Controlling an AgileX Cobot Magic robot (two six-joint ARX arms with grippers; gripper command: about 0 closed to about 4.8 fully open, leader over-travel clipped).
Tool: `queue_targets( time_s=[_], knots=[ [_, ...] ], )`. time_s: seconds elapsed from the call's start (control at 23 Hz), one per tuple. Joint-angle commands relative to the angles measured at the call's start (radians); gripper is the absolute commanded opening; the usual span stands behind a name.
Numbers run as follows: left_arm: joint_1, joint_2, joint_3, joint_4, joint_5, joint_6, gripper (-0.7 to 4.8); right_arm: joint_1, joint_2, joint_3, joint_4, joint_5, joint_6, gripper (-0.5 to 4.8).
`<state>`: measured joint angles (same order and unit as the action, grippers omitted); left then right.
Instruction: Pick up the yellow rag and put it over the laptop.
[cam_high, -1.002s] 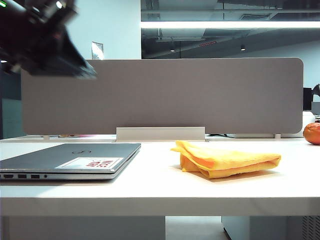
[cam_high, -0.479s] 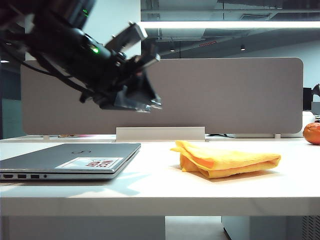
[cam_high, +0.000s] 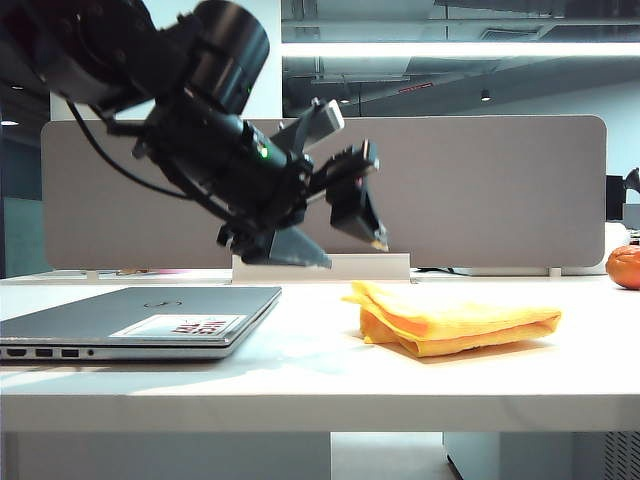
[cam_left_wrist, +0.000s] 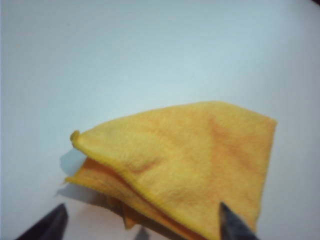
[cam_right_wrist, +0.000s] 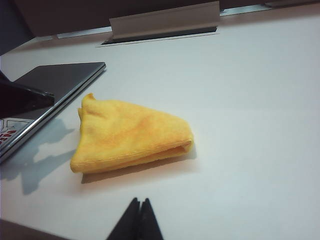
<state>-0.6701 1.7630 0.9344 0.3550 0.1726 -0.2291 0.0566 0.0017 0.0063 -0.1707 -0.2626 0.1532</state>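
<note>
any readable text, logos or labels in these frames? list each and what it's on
White sticker on the laptop lid: red lettering, too blurred to read in the exterior view; only a sliver shows in the right wrist view.
Small round logo on the lid: a mark, too small to make out.
Yellow rag, left gripper, right gripper, orange fruit, divider panel: no text visible.

White table, smooth, bare at the front edge. Grey partition panel stands upright along its far side, rounded upper corners, seated in a pale bracket at mid-span. Round orange fruit at the far right of the table, partly cut off by the frame edge. Behind the panel: a long ceiling light strip, lit, under a dark ceiling.
</note>
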Motion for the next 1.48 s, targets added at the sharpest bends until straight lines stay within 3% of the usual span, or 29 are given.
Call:
queue_targets(
  time_s=[0.04, 0.74, 0.83, 0.87, 0.91, 1.0, 1.13, 1.48],
  knots=[
    [-0.008, 0.042, 0.006, 0.035, -0.006, -0.019, 4.5, 0.0, -0.001, -0.004, 0.018, -0.002, 0.004, -0.01],
    [-0.021, 0.251, 0.181, 0.043, -0.049, -0.041, 4.51, 0.0, -0.001, -0.004, 0.018, -0.003, 0.004, -0.01],
    [-0.022, 0.255, 0.181, 0.041, -0.049, -0.041, 4.05, 0.0, -0.001, -0.004, 0.017, -0.002, 0.004, -0.01],
    [-0.028, 0.26, 0.181, 0.04, -0.049, -0.041, 3.22, 0.0, -0.001, -0.004, 0.017, -0.002, 0.004, -0.01],
    [-0.028, 0.26, 0.181, 0.042, -0.049, -0.04, 2.82, 0.0, -0.001, -0.004, 0.017, -0.002, 0.004, -0.01],
    [-0.036, 0.261, 0.181, 0.057, -0.048, -0.04, 1.01, 0.0, -0.001, -0.004, 0.017, -0.002, 0.004, -0.01],
    [-0.039, 0.258, 0.185, 0.086, -0.036, -0.04, 0.11, 0.0, -0.001, -0.004, 0.017, -0.002, 0.004, -0.01],
    [-0.011, 0.154, 0.187, 0.101, -0.043, -0.004, -0.05, 0.0, -0.001, -0.004, 0.017, -0.002, 0.004, -0.01]
  ],
)
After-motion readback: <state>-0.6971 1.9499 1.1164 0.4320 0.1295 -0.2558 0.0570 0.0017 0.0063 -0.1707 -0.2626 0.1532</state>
